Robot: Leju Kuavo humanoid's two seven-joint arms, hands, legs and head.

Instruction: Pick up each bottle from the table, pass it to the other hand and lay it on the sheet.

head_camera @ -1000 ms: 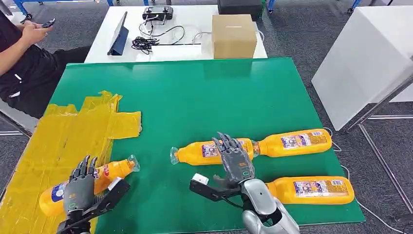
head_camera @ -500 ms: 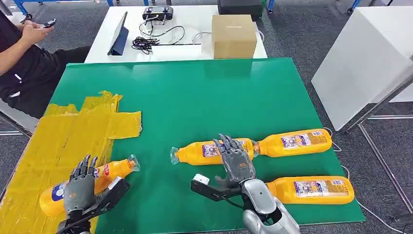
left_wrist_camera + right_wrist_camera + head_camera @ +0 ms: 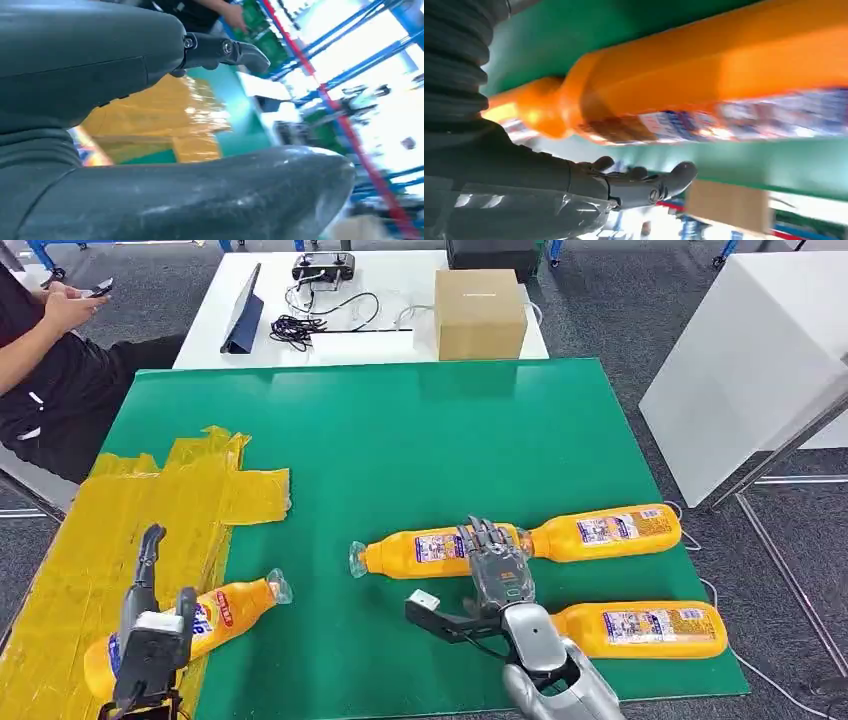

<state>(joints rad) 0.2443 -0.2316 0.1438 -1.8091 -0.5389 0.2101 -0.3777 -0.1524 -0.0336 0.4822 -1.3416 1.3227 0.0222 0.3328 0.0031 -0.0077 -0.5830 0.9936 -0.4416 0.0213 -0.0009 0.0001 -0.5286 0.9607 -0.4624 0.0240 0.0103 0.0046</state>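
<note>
One orange bottle (image 3: 215, 610) lies on its side at the near edge of the yellow sheet (image 3: 130, 520), its neck over the green mat. My left hand (image 3: 150, 635) is turned on edge just beside it, fingers apart and holding nothing; the left wrist view looks past the left hand (image 3: 75, 60) onto the sheet (image 3: 165, 115). My right hand (image 3: 497, 575) hovers with spread fingers over the base end of the middle bottle (image 3: 420, 550). The right wrist view has that bottle (image 3: 704, 65) close beyond my fingers (image 3: 644, 185), ungrasped. Two more bottles lie further right, one far (image 3: 605, 530) and one near (image 3: 640, 628).
The green mat (image 3: 400, 440) covers the table. Behind it a white table carries a cardboard box (image 3: 480, 312), a tablet (image 3: 243, 315) and cables. A seated person (image 3: 40, 360) is at the far left. A white cabinet (image 3: 750, 360) stands to the right.
My left hand has come off the bottle on the sheet and turned on edge, leaving the bottle lying there. My right hand has shifted slightly right and nearer over the middle bottle.
</note>
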